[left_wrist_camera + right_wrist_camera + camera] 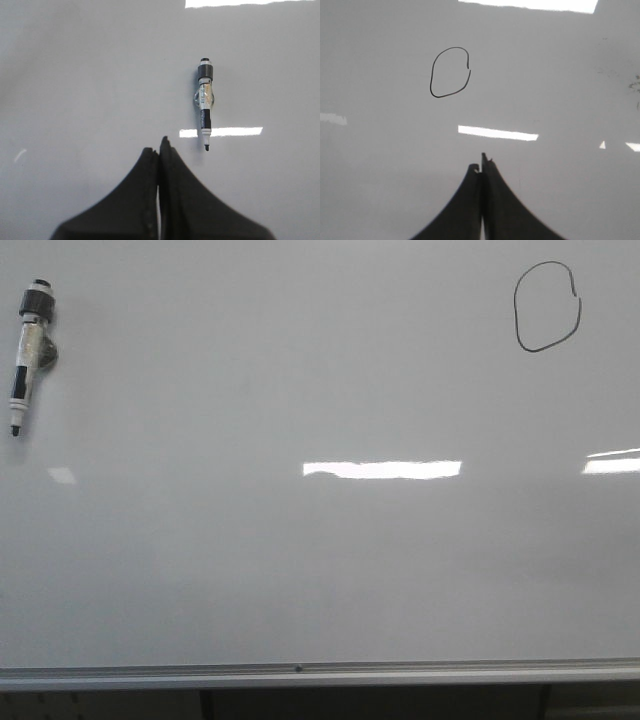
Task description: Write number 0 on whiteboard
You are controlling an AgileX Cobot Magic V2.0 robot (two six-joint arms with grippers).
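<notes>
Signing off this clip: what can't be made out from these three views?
- Both arms: absent from the front view; only the wrist views show the left gripper and right gripper, shut and empty.
- Marker pen: label print too small and blurred in the front and left wrist views.
- Whiteboard: top and sides cut off by frame edges.
- Number 0: outside the left wrist view.

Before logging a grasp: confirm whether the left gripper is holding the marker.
No: the left gripper is shut and empty, with the marker lying apart on the whiteboard.
</notes>
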